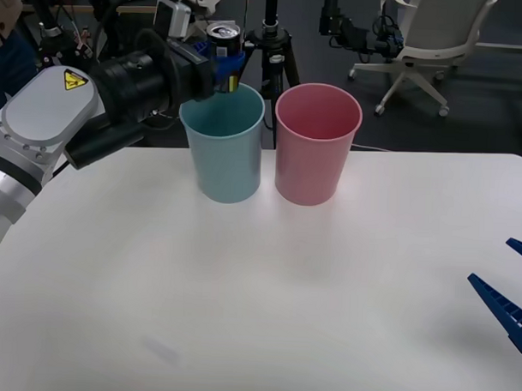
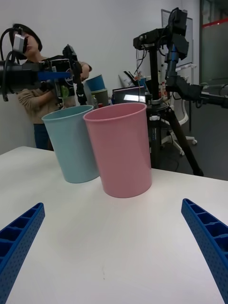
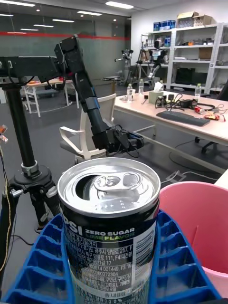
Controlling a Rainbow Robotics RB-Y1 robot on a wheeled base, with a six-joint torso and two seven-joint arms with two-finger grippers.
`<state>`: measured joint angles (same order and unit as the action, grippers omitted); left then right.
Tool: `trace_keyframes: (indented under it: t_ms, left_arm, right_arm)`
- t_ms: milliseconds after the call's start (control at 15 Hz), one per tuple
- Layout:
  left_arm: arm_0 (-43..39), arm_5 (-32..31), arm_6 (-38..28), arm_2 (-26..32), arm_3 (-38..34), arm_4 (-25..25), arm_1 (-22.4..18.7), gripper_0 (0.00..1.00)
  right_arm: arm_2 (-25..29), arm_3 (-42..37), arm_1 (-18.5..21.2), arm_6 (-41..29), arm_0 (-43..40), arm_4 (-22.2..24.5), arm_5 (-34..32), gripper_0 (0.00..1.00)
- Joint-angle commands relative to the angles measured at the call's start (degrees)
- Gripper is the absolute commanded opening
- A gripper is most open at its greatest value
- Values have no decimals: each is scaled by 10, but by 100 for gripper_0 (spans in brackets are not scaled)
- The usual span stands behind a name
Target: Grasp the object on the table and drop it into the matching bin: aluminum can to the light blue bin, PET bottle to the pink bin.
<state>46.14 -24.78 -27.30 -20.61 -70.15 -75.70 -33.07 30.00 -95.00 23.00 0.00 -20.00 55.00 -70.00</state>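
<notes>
The aluminum can (image 1: pixel 224 41) is dark with a silver opened top, held upright in the air just above the rim of the light blue bin (image 1: pixel 222 151). My left gripper (image 1: pixel 221 67) is opening around the can (image 3: pixel 110 228), its blue ribbed fingers (image 3: pixel 45 263) wrapping both sides. The pink bin (image 1: pixel 316 144) stands right beside the blue one on the white table (image 1: pixel 266 299); its rim (image 3: pixel 199 204) shows behind the can. My right gripper (image 2: pixel 114 247) hovers open well above the table's near right side, facing both bins (image 2: pixel 71 142), with nothing between its fingers (image 1: pixel 501 311).
A black tripod (image 1: pixel 270 50) stands close behind the bins, off the table's far edge. An office chair (image 1: pixel 425 42) sits farther back right. A person (image 2: pixel 35 95) is behind the left arm. Bare tabletop stretches in front of the bins.
</notes>
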Motion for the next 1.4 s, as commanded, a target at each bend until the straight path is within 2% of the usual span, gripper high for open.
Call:
trace_keyframes:
  t_ms: [67,867,1133,1400]
  left_arm:
    - [-1,0,2,0,0,1,0,100]
    - [-2,1,10,0,-4,16,0,100]
    - [-14,-27,23,0,-26,71,-41,100]
    - [-99,-31,27,43,-135,87,-93,100]
  right_arm:
    - [0,0,0,0,0,0,0,100]
    - [0,0,0,0,0,0,0,100]
    - [0,0,0,0,0,0,0,100]
    - [0,0,0,0,0,0,0,100]
